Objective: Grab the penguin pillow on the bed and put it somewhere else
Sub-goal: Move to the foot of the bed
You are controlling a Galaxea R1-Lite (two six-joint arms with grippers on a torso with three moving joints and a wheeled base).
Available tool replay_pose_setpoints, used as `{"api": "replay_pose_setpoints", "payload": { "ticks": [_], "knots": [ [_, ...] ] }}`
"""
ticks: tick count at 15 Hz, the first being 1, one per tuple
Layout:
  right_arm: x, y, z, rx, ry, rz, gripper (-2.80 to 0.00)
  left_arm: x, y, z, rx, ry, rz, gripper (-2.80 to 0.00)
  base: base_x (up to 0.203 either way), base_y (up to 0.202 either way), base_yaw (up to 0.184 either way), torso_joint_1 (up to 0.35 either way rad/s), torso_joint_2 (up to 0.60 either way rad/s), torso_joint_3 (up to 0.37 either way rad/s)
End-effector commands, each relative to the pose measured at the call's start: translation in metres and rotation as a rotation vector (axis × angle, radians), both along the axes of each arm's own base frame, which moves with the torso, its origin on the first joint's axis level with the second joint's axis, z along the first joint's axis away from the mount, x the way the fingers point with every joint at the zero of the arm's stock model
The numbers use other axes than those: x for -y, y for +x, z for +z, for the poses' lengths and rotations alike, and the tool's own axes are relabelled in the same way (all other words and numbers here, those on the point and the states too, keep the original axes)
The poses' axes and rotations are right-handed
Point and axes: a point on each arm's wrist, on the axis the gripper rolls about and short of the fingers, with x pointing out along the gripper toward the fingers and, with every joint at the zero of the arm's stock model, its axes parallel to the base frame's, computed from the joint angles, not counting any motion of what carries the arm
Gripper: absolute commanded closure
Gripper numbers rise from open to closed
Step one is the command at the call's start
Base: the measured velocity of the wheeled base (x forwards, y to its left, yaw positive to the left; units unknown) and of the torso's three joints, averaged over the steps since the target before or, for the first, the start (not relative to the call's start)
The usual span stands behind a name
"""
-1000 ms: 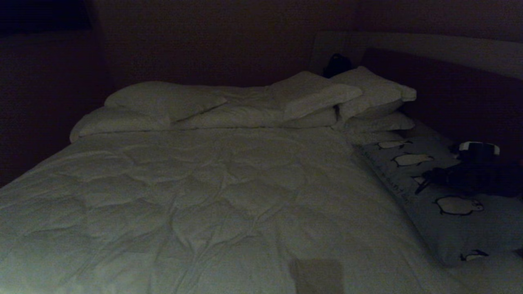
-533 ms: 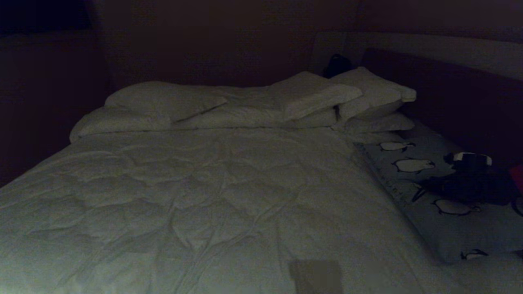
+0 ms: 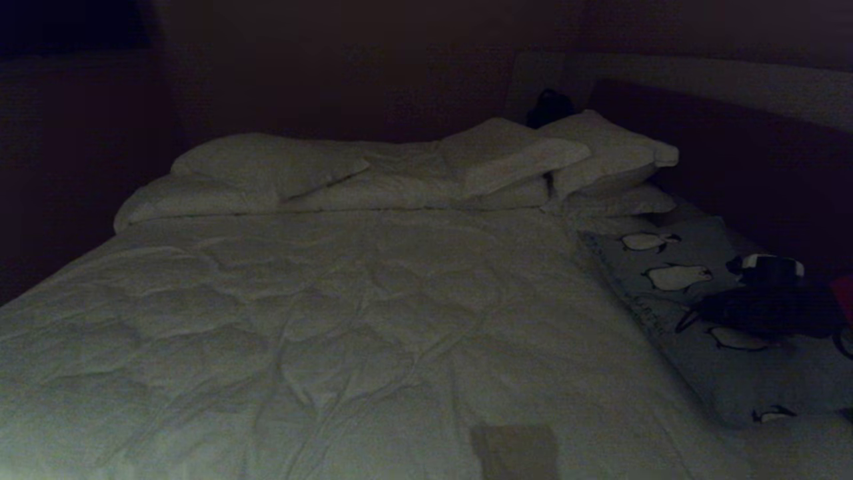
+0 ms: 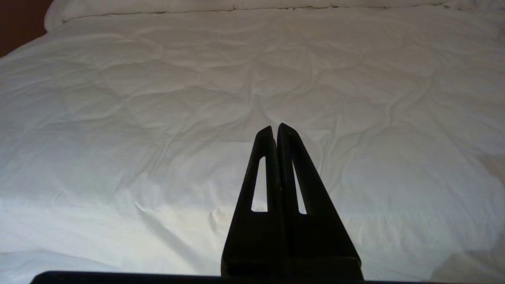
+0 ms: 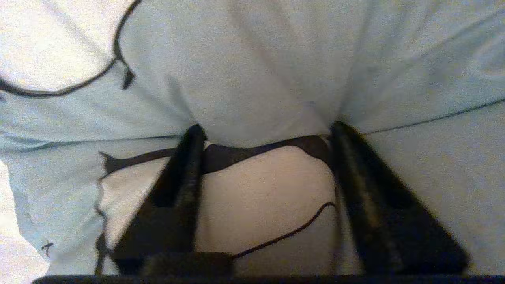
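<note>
head view looks down across the bed [image 3: 333,320] from its side; left wrist view skims its comforter; right wrist view sits pressed against the penguin pillow [image 5: 276,59].

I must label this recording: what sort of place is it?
Most likely a bedroom, dimly lit: a large bed with white comforter, plain white pillows stacked by a dark headboard, and the penguin pillow.

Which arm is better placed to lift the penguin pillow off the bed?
The right. Its claw is pressed into the penguin pillow, fabric bunched between its fingers. The left claw is shut, over bare comforter, away from it.
</note>
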Motion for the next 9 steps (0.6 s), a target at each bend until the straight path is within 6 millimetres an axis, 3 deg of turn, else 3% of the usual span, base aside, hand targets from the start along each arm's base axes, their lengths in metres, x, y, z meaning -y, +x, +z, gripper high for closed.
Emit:
{"api": "replay_pose_setpoints", "payload": {
  "ticks": [1,6,9],
  "knots": [
    [0.0,0.0,-0.002,-0.004,0.002,0.0,0.0,0.0,0.0,0.0,0.0,0.0,0.001,0.0,0.0,0.0,0.0,0.0,0.0,0.0],
    [0.0,0.001,0.002,0.011,0.012,-0.007,0.0,0.0,0.0,0.0,0.0,0.0,0.001,0.0,0.0,0.0,0.0,0.0,0.0,0.0],
    [-0.001,0.002,0.02,0.06,0.031,-0.033,0.0,0.0,0.0,0.0,0.0,0.0,0.001,0.0,0.0,0.0,0.0,0.0,0.0,0.0]
  ]
}}
